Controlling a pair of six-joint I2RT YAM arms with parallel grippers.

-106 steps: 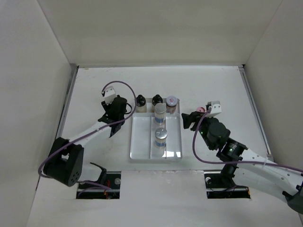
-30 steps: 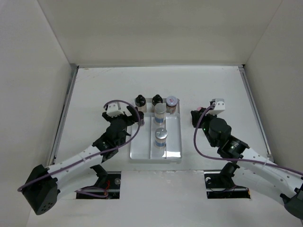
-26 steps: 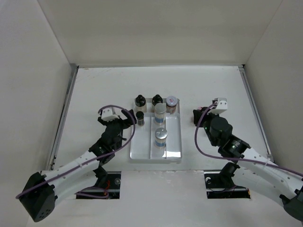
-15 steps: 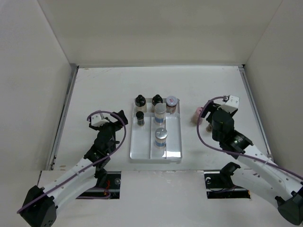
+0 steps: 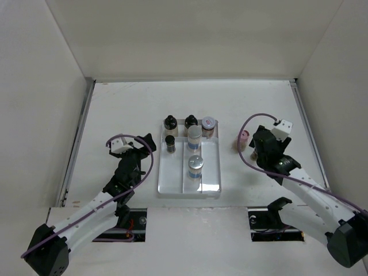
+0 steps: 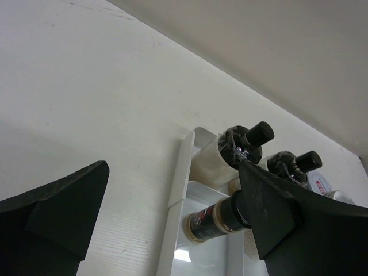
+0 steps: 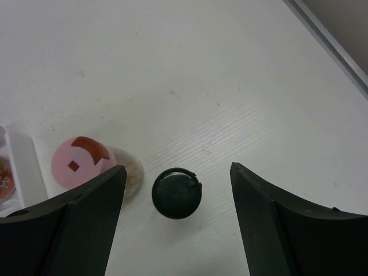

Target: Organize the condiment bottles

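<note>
Right wrist view: black-capped bottle seen from straight above, so only the cap shows and the body is hidden beneath it. The pink-lidded bottle is the same, mostly lid. The white tray is cut by the left edge; 1 jar in it shows only as a sliver.

Top view: the black-capped bottle is partly visible, as the right gripper covers its cap.

Left wrist view: 1 finger of the left gripper hides part of the dark bottle's cap and most of a pale lid at far right. The tray runs off the bottom edge.

Labels are too blurred to read in all 3 views.
</note>
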